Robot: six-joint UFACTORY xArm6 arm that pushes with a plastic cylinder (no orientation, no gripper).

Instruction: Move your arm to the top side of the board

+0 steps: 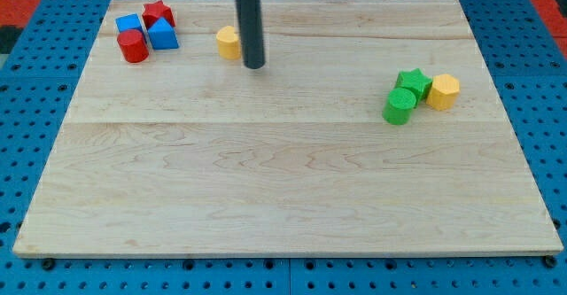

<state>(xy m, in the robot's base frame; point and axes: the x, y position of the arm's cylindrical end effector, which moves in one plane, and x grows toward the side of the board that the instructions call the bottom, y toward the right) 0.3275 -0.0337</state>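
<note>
My tip (254,65) rests on the wooden board (283,171) near the view's top, left of centre. A yellow block (228,42) sits just to the tip's left, partly hidden by the rod; I cannot tell if they touch. At the top left a red star block (159,14), a blue cube (129,24), a blue triangular block (162,35) and a red cylinder (134,46) stand bunched together. At the right a green star block (414,82), a green cylinder (400,106) and a yellow hexagonal block (443,91) touch one another.
The board lies on a blue perforated table (35,153). A red area (27,3) shows at the view's top left corner, and another at the top right.
</note>
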